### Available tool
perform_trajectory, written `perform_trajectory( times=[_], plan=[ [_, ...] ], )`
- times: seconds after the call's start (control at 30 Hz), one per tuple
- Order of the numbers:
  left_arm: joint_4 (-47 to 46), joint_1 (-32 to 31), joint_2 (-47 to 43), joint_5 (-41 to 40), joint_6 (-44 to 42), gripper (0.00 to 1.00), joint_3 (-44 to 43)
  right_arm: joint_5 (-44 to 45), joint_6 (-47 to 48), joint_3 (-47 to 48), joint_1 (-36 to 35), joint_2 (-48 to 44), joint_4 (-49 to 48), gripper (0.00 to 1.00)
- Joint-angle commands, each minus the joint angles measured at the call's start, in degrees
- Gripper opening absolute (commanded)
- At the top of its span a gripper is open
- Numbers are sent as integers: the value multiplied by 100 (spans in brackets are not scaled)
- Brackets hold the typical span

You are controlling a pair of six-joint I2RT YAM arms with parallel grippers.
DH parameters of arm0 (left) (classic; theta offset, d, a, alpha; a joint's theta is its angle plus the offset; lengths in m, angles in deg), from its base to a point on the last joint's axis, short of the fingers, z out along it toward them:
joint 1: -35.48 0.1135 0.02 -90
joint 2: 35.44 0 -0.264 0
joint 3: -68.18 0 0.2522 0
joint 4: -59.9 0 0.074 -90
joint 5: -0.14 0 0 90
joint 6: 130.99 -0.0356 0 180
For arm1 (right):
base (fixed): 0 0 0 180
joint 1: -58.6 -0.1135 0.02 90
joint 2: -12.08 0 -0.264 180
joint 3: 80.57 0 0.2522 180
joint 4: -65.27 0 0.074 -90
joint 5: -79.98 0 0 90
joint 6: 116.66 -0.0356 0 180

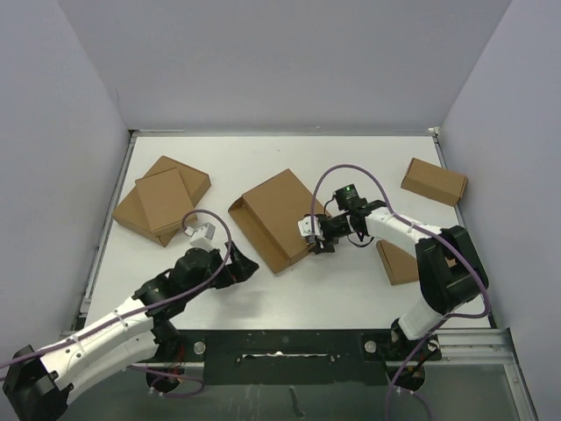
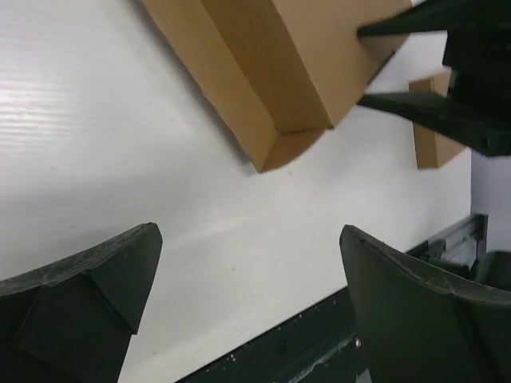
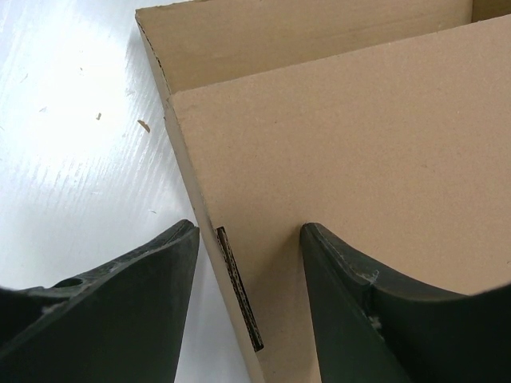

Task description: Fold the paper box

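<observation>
The paper box (image 1: 276, 215) lies in the middle of the table, a brown cardboard mailer with a raised side wall along its left edge. My right gripper (image 1: 317, 239) is at its near right edge. In the right wrist view the gripper (image 3: 249, 227) is open, its jaws straddling the box's (image 3: 359, 120) edge with a slot between them. One finger (image 3: 359, 287) rests on the top panel. My left gripper (image 1: 241, 267) is open and empty over bare table, just short of the box's near corner (image 2: 319, 56), seen in the left wrist view (image 2: 249, 231).
Two stacked flat brown boxes (image 1: 162, 200) lie at the back left. A small flat box (image 1: 434, 181) lies at the back right, and another (image 1: 399, 261) lies under the right arm. The table's black front rail (image 1: 289, 346) runs along the near edge.
</observation>
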Motion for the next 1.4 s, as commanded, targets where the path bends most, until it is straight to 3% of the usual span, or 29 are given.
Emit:
perform_trajectory(
  times=[0.0, 0.2, 0.3, 0.47, 0.6, 0.7, 0.83, 1.37],
  plan=[
    [159, 666, -96, -87, -25, 98, -547, 151, -135, 31, -114, -33, 366, 54],
    [-335, 2949, 1188, 2307, -486, 97, -1107, 161, -135, 41, -115, -33, 384, 54],
    [-924, 3492, 1845, 2897, -407, 97, -1091, 161, -135, 46, -122, -14, 388, 54],
    [-2189, 3399, 2633, 3046, -51, 98, -852, 157, -135, 65, -136, 25, 403, 54],
    [-2812, 3009, 2998, 2608, 93, 98, -765, 171, -135, 80, -201, 60, 414, 54],
    [-2863, 2726, 3231, 2087, 131, 98, -819, 196, -135, 93, -221, 82, 414, 54],
    [-2814, 2900, 3536, 1635, 256, 98, -871, 214, -131, 98, -222, 85, 417, 54],
    [-3346, 3057, 4952, 1543, 247, 98, -1745, 233, -119, 102, -228, 135, 431, 54]
  ],
)
